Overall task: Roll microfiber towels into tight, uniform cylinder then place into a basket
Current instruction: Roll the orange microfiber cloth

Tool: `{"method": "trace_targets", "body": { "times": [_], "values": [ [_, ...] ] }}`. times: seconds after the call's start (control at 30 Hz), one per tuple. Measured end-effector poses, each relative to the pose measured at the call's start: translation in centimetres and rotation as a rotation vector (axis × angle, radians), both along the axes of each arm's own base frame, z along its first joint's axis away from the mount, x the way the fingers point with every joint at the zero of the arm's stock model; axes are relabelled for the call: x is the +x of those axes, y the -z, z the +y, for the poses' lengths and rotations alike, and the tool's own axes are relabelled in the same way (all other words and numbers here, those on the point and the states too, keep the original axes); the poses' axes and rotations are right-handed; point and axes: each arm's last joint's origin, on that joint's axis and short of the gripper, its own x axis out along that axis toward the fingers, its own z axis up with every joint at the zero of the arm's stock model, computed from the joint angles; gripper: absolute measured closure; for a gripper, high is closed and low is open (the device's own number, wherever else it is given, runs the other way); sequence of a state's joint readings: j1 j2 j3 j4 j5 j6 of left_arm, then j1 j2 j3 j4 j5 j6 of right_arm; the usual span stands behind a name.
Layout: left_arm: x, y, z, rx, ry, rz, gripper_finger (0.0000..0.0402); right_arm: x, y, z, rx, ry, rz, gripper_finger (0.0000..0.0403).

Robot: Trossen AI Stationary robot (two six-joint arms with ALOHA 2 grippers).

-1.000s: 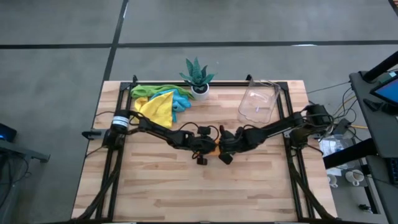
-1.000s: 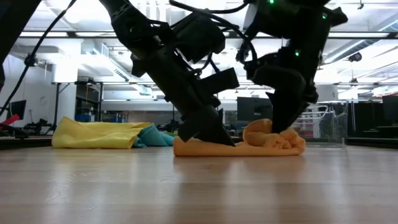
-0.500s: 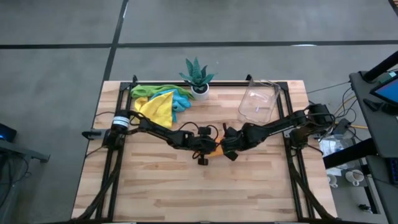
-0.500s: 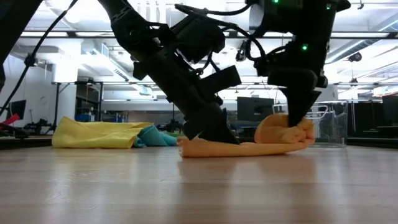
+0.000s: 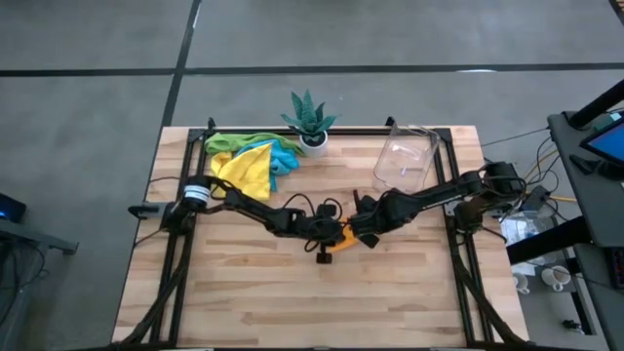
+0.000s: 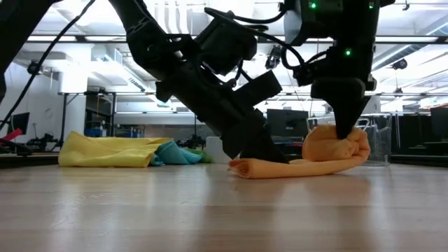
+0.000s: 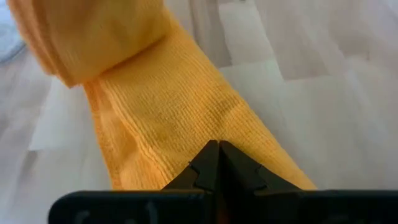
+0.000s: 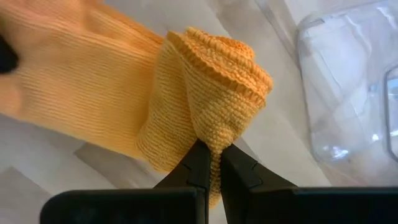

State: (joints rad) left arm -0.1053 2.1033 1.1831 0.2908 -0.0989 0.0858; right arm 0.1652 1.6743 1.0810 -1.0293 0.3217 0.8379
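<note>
Orange towel (image 8: 124, 118): ribbed, matt knitted cloth. Worktop (image 5: 253, 292): pale wood planks, smooth. Basket (image 5: 405, 161): clear glossy plastic.

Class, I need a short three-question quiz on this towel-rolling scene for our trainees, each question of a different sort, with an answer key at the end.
1. True or false: the clear basket already holds a rolled towel.
2. Which towel are both pincers working on? A) yellow B) orange C) light blue
3. Fill in: the potted plant stands at the table's far edge between the towel pile and the ____.

Key
1. False; it holds nothing.
2. B. The right pincer is shut on the rolled end of the orange towel; the left pincer, shut, presses on its flat end.
3. basket
</note>
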Motion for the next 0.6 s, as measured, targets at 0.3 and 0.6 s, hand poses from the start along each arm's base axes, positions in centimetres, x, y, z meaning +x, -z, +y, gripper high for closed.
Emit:
{"method": "trace_targets", "body": {
  "times": [0.3, 0.6],
  "values": [
    [0.2, -0.3, -0.4, -0.038, 0.008, -0.042, 0.0402, -0.1, -1.0, -0.2, -0.056, 0.004, 0.034, 0.0390],
    [0.1, -1.4, -0.7, 0.004, 0.044, -0.069, 0.0402, -0.3, 0.0, -0.2, -0.053, 0.004, 0.029, 0.0390]
  ]
}}
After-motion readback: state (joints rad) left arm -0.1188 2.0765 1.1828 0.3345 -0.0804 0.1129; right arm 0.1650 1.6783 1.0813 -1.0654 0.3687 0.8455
